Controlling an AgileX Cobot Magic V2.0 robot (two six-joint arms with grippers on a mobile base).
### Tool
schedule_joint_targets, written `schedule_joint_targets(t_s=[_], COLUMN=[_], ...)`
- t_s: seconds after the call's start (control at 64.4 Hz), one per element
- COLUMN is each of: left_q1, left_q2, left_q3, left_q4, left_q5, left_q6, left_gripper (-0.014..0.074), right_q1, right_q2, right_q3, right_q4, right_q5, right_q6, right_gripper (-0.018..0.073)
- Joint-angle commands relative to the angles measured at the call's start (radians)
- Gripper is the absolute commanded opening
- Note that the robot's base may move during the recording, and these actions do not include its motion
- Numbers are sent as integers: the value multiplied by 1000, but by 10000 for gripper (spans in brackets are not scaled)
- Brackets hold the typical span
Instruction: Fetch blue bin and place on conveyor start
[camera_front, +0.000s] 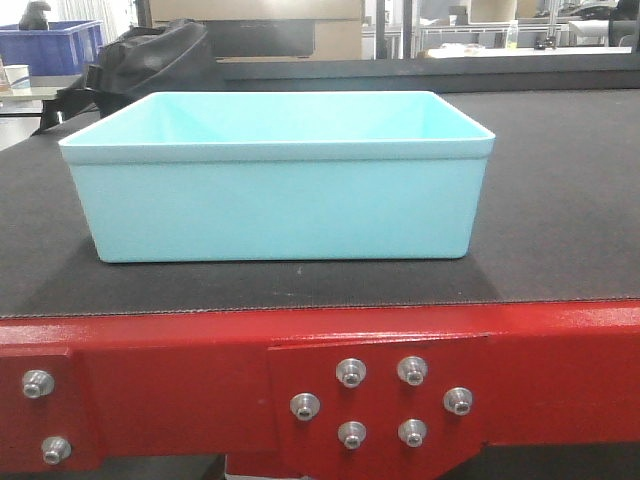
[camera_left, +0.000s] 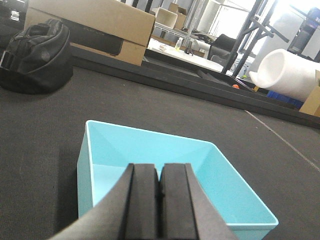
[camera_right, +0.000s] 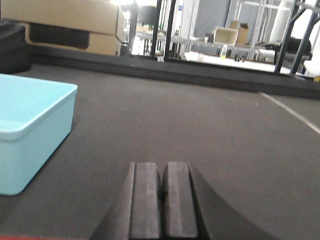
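Front view: blue bin sits upright on the conveyor start, centre-left of frame, its base flat on the dark belt, near the belt's lower edge. Bin interior appears empty. Red frame runs across the bottom of frame w/ silver bolts grouped lower centre and two more at lower left. Black bag lies on the belt behind the bin, upper left. Dark blue crate at far upper left, off the belt.

Left wrist view: left gripper at bottom centre of frame, above the bin's near wall; pads pressed together, nothing between them. Bin opening fills lower centre. Black bag at upper left on belt, well apart from bin. Cardboard box along the top, beyond the belt edge. White roll at upper right.

Right wrist view: right gripper at bottom centre, over bare belt; pads touching, holding nothing. Bin corner shows at left edge of frame, apart from the gripper. Cardboard box at upper left.
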Motion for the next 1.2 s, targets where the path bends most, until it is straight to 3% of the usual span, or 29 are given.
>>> schedule_joint_targets(t_s=[0.0, 0.093, 1.041, 1.119, 1.181], left_q1=[-3, -3, 2, 30, 71], left_q2=[-8, -8, -23, -48, -78], left_q3=[0, 0, 0, 15, 42], left_q4=[0, 0, 5, -19, -84], left_q5=[-20, -20, -18, -18, -18], left_q6=[0, 0, 3, 111, 288], left_gripper=[-111, -111, -111, -111, -111], right_q1=[-4, -4, -4, -4, -4], right_q2=[-8, -8, -8, -8, -8], right_q3=[37, 37, 37, 37, 37], right_q4=[4, 2, 0, 0, 0], right_q5=[-22, -30, -23, -23, -23], right_q6=[31, 100, 100, 100, 100], right_gripper=[-166, -166, -166, -166, -166])
